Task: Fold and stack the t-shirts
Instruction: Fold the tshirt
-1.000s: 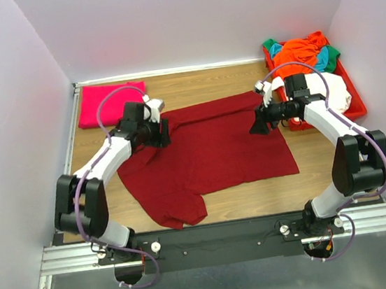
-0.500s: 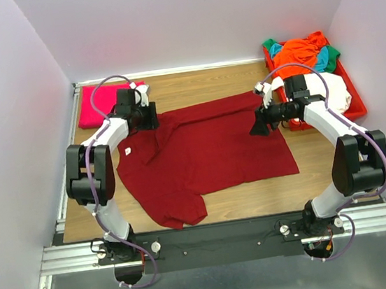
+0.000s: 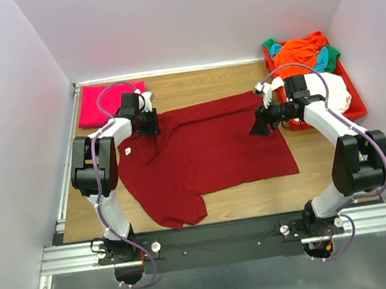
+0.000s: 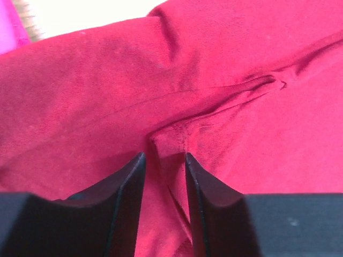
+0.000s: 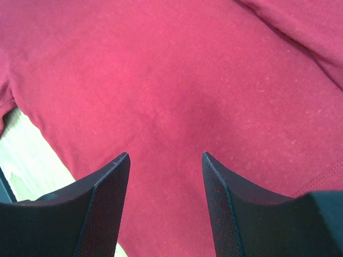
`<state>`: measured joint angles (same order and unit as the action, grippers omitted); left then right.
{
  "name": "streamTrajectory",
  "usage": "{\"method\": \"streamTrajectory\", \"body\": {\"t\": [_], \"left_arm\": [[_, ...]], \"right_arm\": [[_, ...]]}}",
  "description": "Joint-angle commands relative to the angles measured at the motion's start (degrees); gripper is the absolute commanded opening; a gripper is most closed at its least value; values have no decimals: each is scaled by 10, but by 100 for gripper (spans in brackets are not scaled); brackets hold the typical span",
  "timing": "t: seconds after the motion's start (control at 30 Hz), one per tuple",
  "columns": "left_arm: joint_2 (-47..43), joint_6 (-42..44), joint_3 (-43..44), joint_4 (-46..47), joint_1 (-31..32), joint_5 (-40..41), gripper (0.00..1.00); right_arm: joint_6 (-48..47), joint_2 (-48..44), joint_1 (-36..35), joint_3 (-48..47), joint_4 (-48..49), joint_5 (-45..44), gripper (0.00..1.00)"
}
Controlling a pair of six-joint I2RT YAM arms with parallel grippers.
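Red shirt (image 3: pixel 215 149): in the middle of the table (image 3: pixel 255 193). Dark red and soft. Mostly flat, but bunched at its far left part. Not folded yet.
Right hand (image 3: pixel 259 123): over the red shirt's right side, fingers spread, holding nothing.
Left hand (image 3: pixel 149 121): at the red shirt's far left part. A small ridge of cloth sits between its fingers. I cannot tell if it is squeezed.
Pink shirt (image 3: pixel 103 102): far left corner, folded flat.
Tray (image 3: pixel 357 106): far right corner.
Pile (image 3: pixel 305 50): crumpled orange, green, teal and cream shirts in the tray.
Done: one shirt, I think.
Left: the red shirt, then the pile.
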<state>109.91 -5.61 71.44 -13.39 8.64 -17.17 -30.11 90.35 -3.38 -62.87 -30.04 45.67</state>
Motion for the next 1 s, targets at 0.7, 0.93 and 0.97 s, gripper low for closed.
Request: {"method": "streamTrajectory", "body": {"t": [0.7,0.93,0.97], "left_arm": [[-69,-15,-75,46,34,-163,1],[-90,-12,-118,51,55,-166,27],[-98,-12,-121,50,56,-161,28]], "right_arm": [[-13,-1,2,7,-10,-16,63],[-16,4,2,9,-10,-25,63],[-16,5,3,9,-10,-28,63]]}}
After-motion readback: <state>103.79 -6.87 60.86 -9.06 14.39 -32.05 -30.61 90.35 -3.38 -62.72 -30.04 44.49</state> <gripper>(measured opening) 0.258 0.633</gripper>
